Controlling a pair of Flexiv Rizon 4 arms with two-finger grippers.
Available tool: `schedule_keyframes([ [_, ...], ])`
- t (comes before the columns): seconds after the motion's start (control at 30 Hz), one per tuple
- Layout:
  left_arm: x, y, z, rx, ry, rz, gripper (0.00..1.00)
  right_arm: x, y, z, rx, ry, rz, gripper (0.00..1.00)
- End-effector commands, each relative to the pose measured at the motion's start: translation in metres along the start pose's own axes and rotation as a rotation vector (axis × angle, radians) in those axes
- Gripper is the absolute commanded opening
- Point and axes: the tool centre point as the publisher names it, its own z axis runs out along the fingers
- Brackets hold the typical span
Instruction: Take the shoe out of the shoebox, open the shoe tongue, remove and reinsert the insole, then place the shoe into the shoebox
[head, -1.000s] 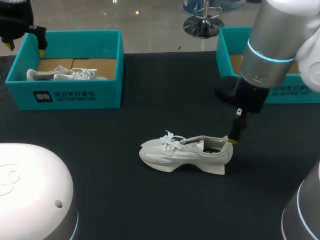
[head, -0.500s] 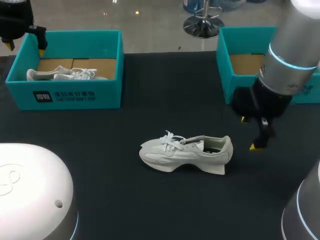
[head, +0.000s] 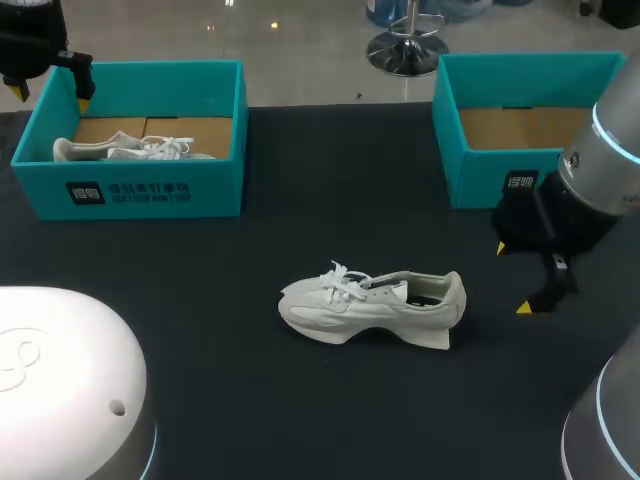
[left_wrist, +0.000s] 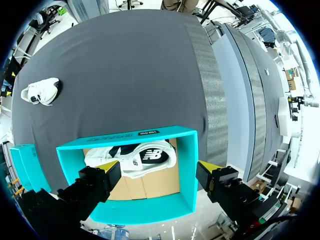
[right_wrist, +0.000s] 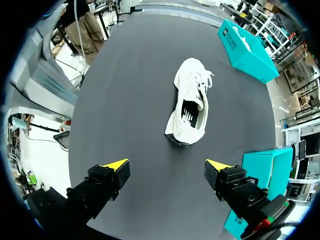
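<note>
White and low, the white lace-up shoe (head: 372, 305) stands on its sole in the middle of the dark grey counter (head: 300, 200). It is out of both boxes. Its toe points to my left and its heel points to my right. The laces lie loose on top. In the right wrist view the inside of the shoe looks dark.

My right end effector (head: 512, 278) hangs just past the heel and does not touch the shoe. Its two fingers with yellow tips are wide apart and hold nothing. Close behind it sits the teal cardboard shoebox on the right (head: 480, 175). A brown floor shows inside that box.

The teal cardboard shoebox on the left (head: 130, 190) sits at the far left of the counter, well apart from the shoe in the middle. A second white shoe (head: 130, 148) lies inside it. My left end effector (left_wrist: 158, 166) hangs above this box. Its fingers are far apart too, and they hold nothing.
</note>
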Motion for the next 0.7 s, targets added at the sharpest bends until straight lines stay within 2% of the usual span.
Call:
schedule_keyframes([
  [0.03, 0.0, -0.001, -0.001, -0.002, 0.001, 0.0, 1.0, -0.007, -0.008, 0.006, -0.089, 0.009, -0.014, 1.0],
  [0.17, 0.0, -0.001, -0.001, -0.002, 0.001, 0.0, 1.0, -0.01, -0.019, 0.013, -0.209, 0.026, 0.013, 1.0],
  [0.2, 0.0, -0.001, -0.001, -0.002, 0.001, 0.0, 1.0, -0.011, -0.023, 0.015, -0.267, 0.02, 0.017, 1.0],
  [0.27, 0.0, -0.001, -0.001, -0.002, 0.001, 0.0, 1.0, -0.01, -0.03, 0.02, -0.315, 0.024, 0.045, 1.0],
  [0.33, 0.0, -0.001, -0.001, -0.002, 0.001, 0.0, 1.0, -0.01, -0.036, 0.025, -0.4, -0.005, 0.057, 1.0],
  [0.43, 0.0, -0.001, -0.001, -0.002, 0.001, 0.0, 1.0, -0.008, -0.042, 0.029, -0.459, -0.019, 0.081, 1.0],
  [0.5, 0.0, -0.001, -0.001, -0.002, 0.001, 0.0, 1.0, -0.008, -0.045, 0.03, -0.457, -0.014, 0.085, 1.0],
  [0.63, 0.0, -0.001, -0.001, -0.002, 0.001, 0.0, 1.0, -0.01, -0.056, 0.038, -0.57, -0.042, 0.079, 1.0],
  [0.7, 0.0, -0.001, -0.001, -0.002, 0.001, 0.0, 1.0, -0.012, -0.06, 0.041, -0.563, -0.031, 0.087, 1.0],
])
